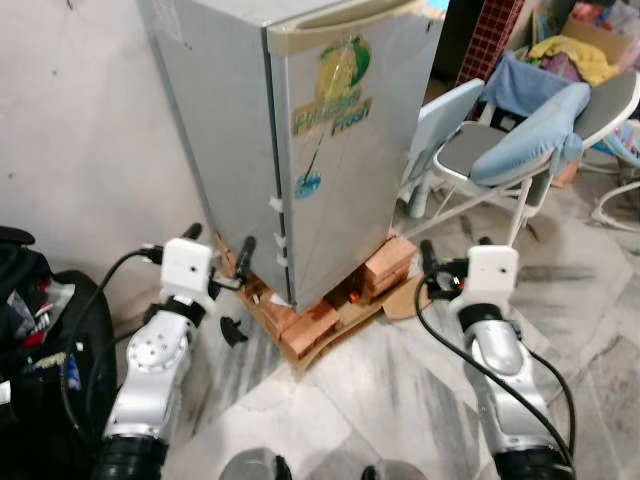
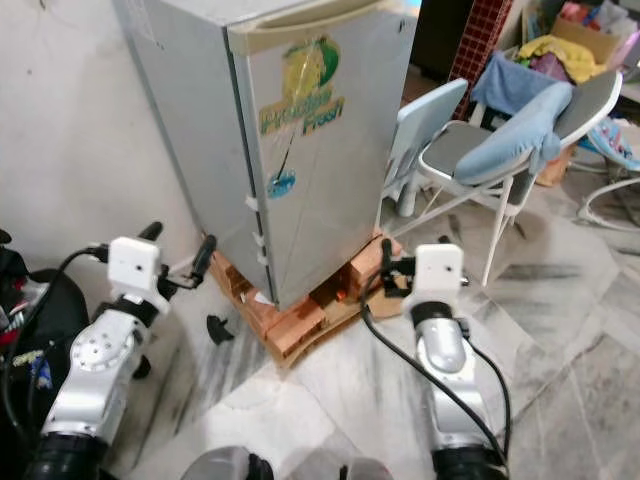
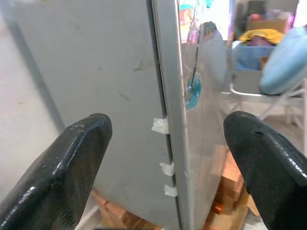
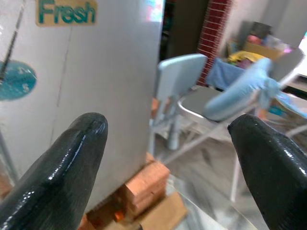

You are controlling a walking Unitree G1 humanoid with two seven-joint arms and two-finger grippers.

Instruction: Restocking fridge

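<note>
Bag: a black bag (image 1: 40, 330) slumps on the floor against the wall.
Left pincer (image 1: 218, 243): fingers spread wide, holding nothing, raised near the fridge's side edge.
Fridge (image 1: 300, 130): small, silver, door shut, standing on bricks (image 1: 310, 325) over cardboard.
Right pincer (image 1: 455, 255): wide open too, empty, near the fridge's front corner.
Chair (image 1: 500, 150): folding, draped in blue cloth, beside the fridge.

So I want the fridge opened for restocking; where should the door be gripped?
Probably the free vertical edge of the fridge door, at the seam facing the left gripper. Come from the robot's left: the door is shut flush and the only visible grip is along its top edge.
</note>
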